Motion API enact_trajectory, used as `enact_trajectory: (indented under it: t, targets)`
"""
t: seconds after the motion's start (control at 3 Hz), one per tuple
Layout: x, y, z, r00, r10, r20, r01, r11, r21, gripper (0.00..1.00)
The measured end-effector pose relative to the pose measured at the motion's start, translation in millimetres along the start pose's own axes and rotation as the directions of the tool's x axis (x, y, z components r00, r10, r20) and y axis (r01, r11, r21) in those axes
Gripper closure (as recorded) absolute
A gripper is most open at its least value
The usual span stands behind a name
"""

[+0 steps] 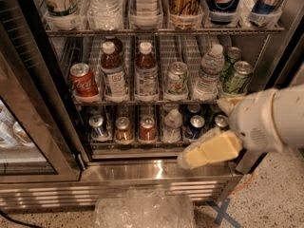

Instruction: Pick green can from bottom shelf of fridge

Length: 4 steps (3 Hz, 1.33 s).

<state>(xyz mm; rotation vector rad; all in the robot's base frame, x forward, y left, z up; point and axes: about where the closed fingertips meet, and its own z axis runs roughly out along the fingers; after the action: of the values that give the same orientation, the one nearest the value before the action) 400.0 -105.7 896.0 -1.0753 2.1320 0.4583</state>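
The fridge [142, 172] packs its bottom shelf [133, 144] into narrow lanes. The gripper [209, 151] hangs by the steel base, spread wide open, just below the green can [220, 122] in the rightmost lane. Rising carelessly, it could strike the rack or snag the neighbouring blue can [194, 126].

The green can [220, 122] stands upright in the rightmost lane of the bottom shelf [118, 145] of the fridge [142, 172]. Its silver top shows; its dark body is partly hidden by the gripper [187, 159], which is in front of that shelf's right end.
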Motion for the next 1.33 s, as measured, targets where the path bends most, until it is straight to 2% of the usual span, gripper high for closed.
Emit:
enact_trajectory:
  t: [0.33, 0.67, 1.0, 1.33]
  targets:
    - [26.8, 30.1, 36.0, 0.995, 0.056, 0.079, -0.058, 0.9980, 0.023, 0.00]
    - [65.5, 58.6, 80.4, 0.981, 0.154, 0.122, -0.161, 0.9860, 0.044, 0.00]
    - [84.9, 60.0, 110.0, 0.940, 0.277, 0.200, -0.299, 0.9504, 0.087, 0.00]
    - [106.2, 38.0, 130.5, 0.873, 0.408, 0.267, -0.451, 0.8841, 0.123, 0.00]
